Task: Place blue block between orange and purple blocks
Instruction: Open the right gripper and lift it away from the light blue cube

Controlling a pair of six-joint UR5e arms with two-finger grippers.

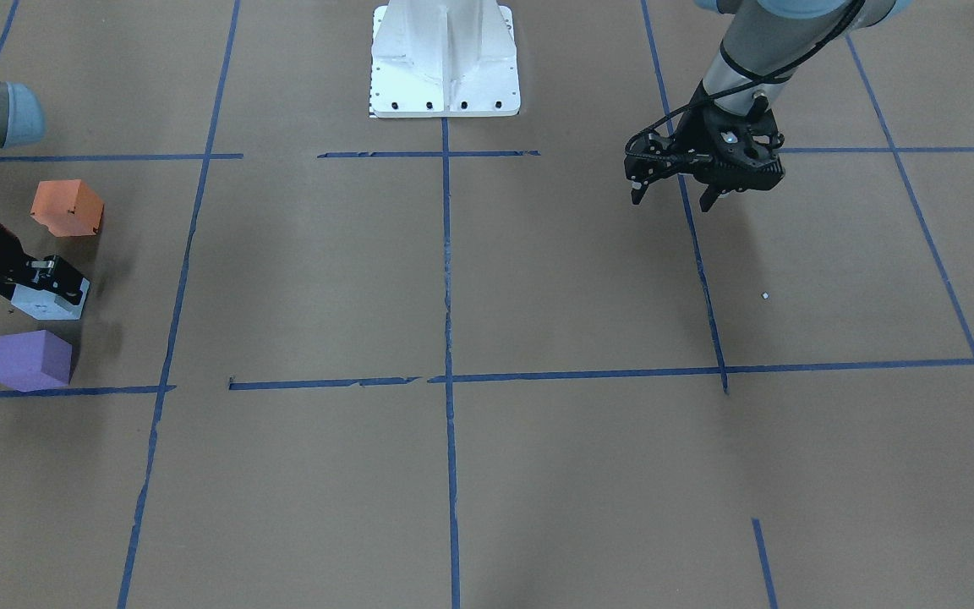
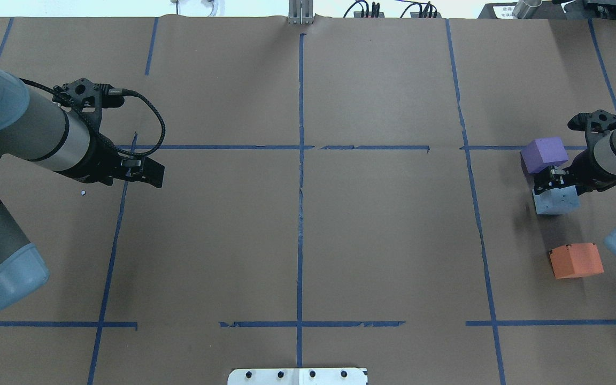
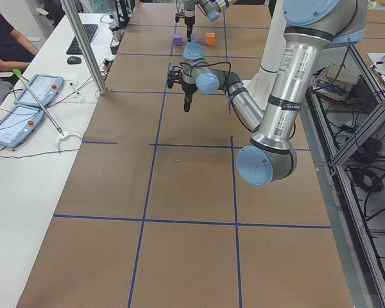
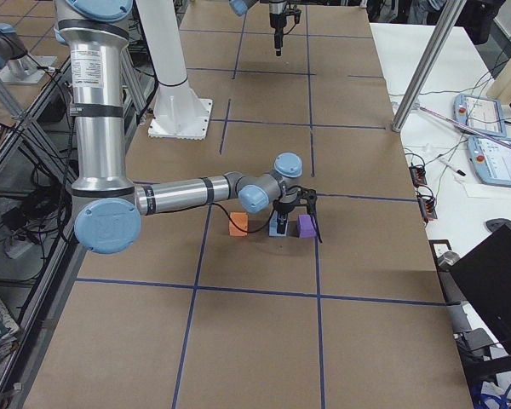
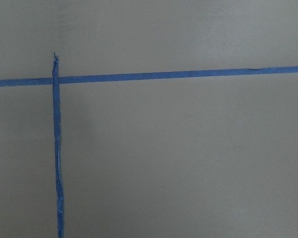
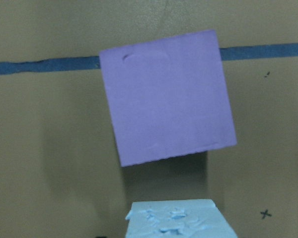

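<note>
Near the right edge of the bench, the blue block is between orange block and purple block, being released by the right gripper; the left gripper hovers toward the left edge, jaws apart.

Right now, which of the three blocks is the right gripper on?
The blue block, the middle one; orange block and purple block flank it.
</note>
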